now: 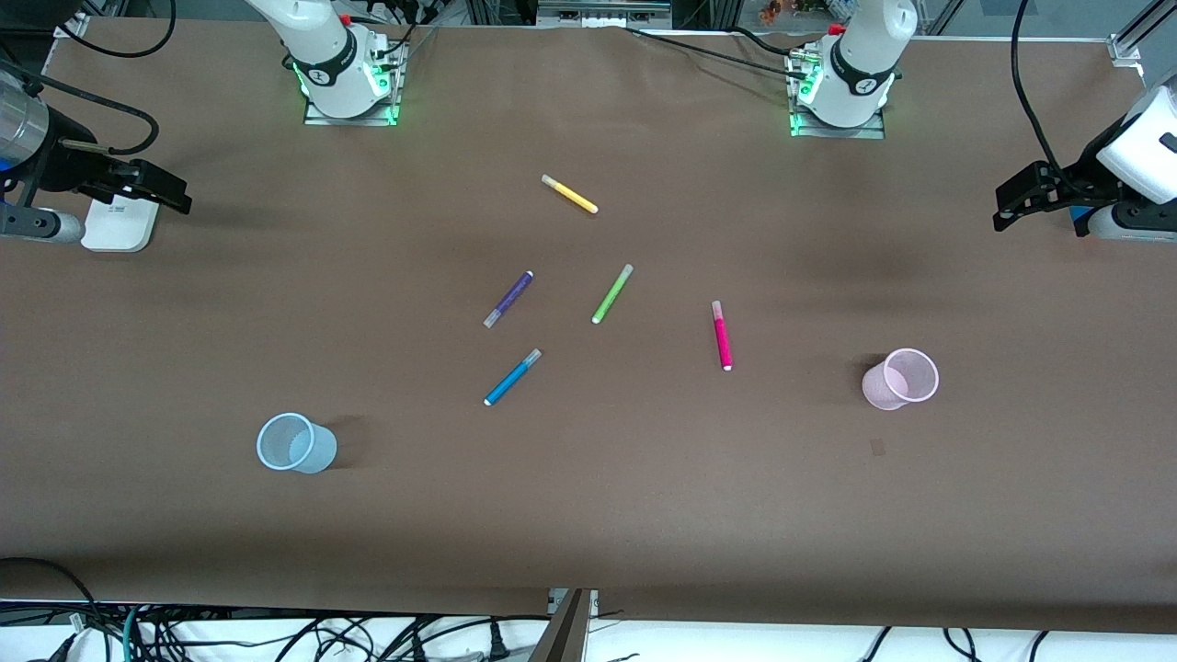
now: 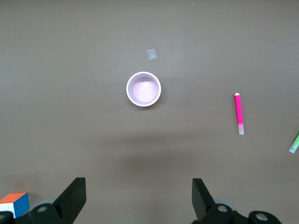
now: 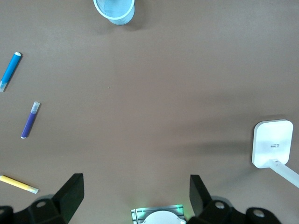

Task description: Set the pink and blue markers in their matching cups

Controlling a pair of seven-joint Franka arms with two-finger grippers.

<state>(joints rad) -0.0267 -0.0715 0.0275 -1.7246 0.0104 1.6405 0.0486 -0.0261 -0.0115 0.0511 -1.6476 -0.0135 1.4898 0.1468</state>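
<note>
Five markers are seen lying flat on the brown counter (image 1: 588, 515), one of each colour: yellow (image 1: 570, 195), purple (image 1: 508, 299), green (image 1: 612, 293), blue (image 1: 512, 377) and pink (image 1: 722, 335). Two cups are counted, both upright: a pale blue cup (image 1: 296, 443) toward the right arm's end and a pale pink cup (image 1: 900, 378) toward the left arm's end.

Several things are cut off or hard to make out. In the left wrist view only the tip of the green marker is seen at the frame's edge, and a multicoloured cube (image 2: 14, 204) is partly cropped in a corner. In the right wrist view the blue cup is cut by the frame's edge. A small pale scrap (image 2: 151, 54) lies near the pink cup; what it is cannot be told.

The left tool (image 1: 1021, 199) is held above the left arm's end of the counter, its fingers spread wide and holding nothing; the pink cup and pink marker lie well apart from it, nearer the front camera. The right tool (image 1: 152, 187) hangs over a white flat device (image 1: 119, 223) at the right arm's end, likewise spread wide and empty, well apart from the blue marker and blue cup. The blue marker lies beside the purple marker.
</note>
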